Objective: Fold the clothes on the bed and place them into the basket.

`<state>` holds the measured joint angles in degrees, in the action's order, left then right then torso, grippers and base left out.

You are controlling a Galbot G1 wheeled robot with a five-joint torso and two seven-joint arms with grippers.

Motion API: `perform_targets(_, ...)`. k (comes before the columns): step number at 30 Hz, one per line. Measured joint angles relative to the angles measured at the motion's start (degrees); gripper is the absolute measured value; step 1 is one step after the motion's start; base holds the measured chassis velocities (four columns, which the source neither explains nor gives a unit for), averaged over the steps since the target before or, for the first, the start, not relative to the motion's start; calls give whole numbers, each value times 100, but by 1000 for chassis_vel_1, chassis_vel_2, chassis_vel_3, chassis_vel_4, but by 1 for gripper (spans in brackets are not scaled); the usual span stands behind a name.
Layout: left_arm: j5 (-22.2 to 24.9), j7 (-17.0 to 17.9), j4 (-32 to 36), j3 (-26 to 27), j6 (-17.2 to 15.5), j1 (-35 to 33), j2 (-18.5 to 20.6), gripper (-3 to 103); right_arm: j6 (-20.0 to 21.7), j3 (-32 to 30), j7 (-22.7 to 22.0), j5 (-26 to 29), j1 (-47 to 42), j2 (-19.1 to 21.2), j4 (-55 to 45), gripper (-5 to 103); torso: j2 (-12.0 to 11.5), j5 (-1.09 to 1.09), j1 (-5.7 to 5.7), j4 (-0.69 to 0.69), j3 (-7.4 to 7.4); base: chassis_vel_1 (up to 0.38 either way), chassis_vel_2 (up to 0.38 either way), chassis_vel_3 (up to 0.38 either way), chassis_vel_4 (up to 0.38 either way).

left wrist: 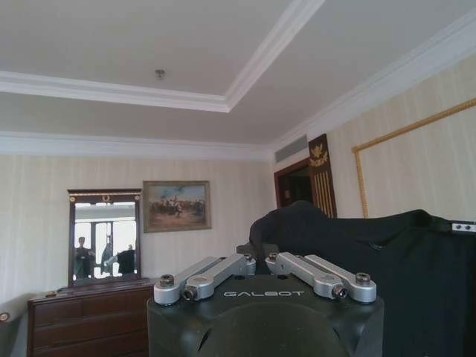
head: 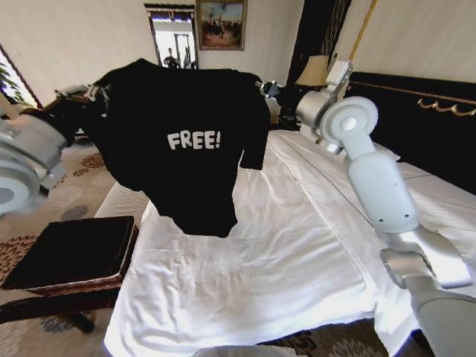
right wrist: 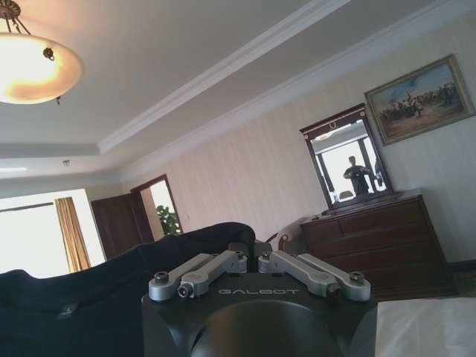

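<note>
Black T-shirt (head: pixel 186 149), white "FREE!" lettering

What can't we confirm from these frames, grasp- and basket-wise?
- Left gripper fingertips: left wrist view, in view, but the fabric pinched between them is hidden.
- Right gripper fingertips: right wrist view, likewise in view, but the pinched cloth is hidden.
- Shirt's back and far sleeve: head view, hidden behind its own front.
- Basket contents: head view, black lining too dark to tell.
- Bed behind the shirt: covered by the hanging cloth.
</note>
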<state>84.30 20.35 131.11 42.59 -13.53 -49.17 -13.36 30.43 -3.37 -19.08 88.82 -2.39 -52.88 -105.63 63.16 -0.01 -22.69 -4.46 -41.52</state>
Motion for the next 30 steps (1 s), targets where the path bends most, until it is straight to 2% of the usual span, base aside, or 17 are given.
perform_targets(3, 112, 98, 274, 225, -13, -262, -1, 0, 4, -217, -85, 268, -235, 150, -324, 2, 0, 1, 0, -2, 0, 0, 0, 0, 0)
perform_targets(5, 467, 279, 794, 872, -108, -927, -90, 0, 11, -719, -446, 1038, -629, 412, -1048, 2, 0, 4, -1, 4, -1, 0, 0, 0, 0)
perform_targets(6, 467, 279, 794, 872, -108, -927, -90, 0, 11, -719, -446, 1038, -629, 412, -1048, 2, 0, 4, -1, 4, -1, 0, 0, 0, 0)
perform_targets(7, 616, 364, 948, 998, -153, -1041, -143, 0, 10, -963, -641, 1368, -791, 538, -1358, 2, -1, 3, -1, 5, -1, 0, 0, 0, 0)
perform_targets(10, 1386, 586, 1241, 1660, -320, -1299, -241, 0, -93, -2032, -1226, 2558, -1547, 1425, -2520, 2, 0, 1, 1, -2, 1, 0, 0, 0, 0)
perform_targets(11, 1386, 586, 1241, 1660, -320, -1299, -241, 0, -93, -2032, -1226, 2558, -1547, 1425, -2520, 2, 0, 1, 1, -2, 1, 0, 0, 0, 0)
perform_targets(12, 1603, 633, 1252, 1836, -365, -1323, -243, 0, -115, -2256, -1278, 2746, -1741, 1591, -2697, 2, 1, 1, 1, -3, 2, 0, 0, 0, 0)
perform_targets(13, 2197, 782, 1265, 2302, -489, -1355, -232, 0, -126, -2996, -1342, 3238, -2295, 2101, -3126, 2, 1, 2, 2, -5, 2, 0, 0, 0, 0)
perform_targets(15, 2830, 961, 1267, 2785, -623, -1369, -200, 0, -116, -3890, -1367, 3808, -2834, 2566, -3515, 2, 2, 3, 2, -4, 2, 0, 0, 0, 0)
perform_targets(17, 3039, 1036, 1267, 2940, -672, -1370, -193, 0, -109, -4190, -1371, 3985, -3003, 2666, -3617, 2, 2, 4, 2, -3, 3, 0, 0, 0, 0)
perform_targets(18, 3512, 1262, 1265, 3307, -801, -1377, -174, 0, -74, -4917, -1376, 4382, -3440, 2940, -3797, 2, 2, 3, 2, -2, 2, 0, 0, 0, 0)
perform_targets(20, 3994, 1511, 1258, 3688, -963, -1398, -168, 0, -39, -5545, -1386, 4679, -3881, 3152, -3857, 2, 2, -1, 2, 1, 2, 0, 0, 0, 0)
perform_targets(21, 3994, 1511, 1258, 3688, -963, -1398, -168, 0, -39, -5545, -1386, 4679, -3881, 3152, -3857, 2, 2, -1, 2, 1, 2, 0, 0, 0, 0)
perform_targets(23, 4355, 1744, 1250, 3925, -1068, -1406, -165, 0, -16, -5920, -1388, 4789, -4174, 3283, -3858, 2, 1, 0, 2, 3, 1, 0, 0, 0, 0)
perform_targets(25, 4510, 1906, 1246, 3861, -1120, -1410, -202, 0, 15, -5946, -1398, 4842, -4141, 3336, -3850, 2, 1, 1, 1, 2, 0, 0, 0, 0, 0)
perform_targets(26, 4510, 1906, 1246, 3861, -1120, -1410, -202, 0, 15, -5946, -1398, 4842, -4141, 3336, -3850, 2, 1, 1, 1, 2, 0, 0, 0, 0, 0)
perform_targets(30, 4107, 1955, 1234, 3183, -1078, -1516, -375, 0, 103, -5586, -1456, 4805, -3913, 3257, -3791, 2, 0, -1, 1, 0, 0, 0, 0, 0, 0)
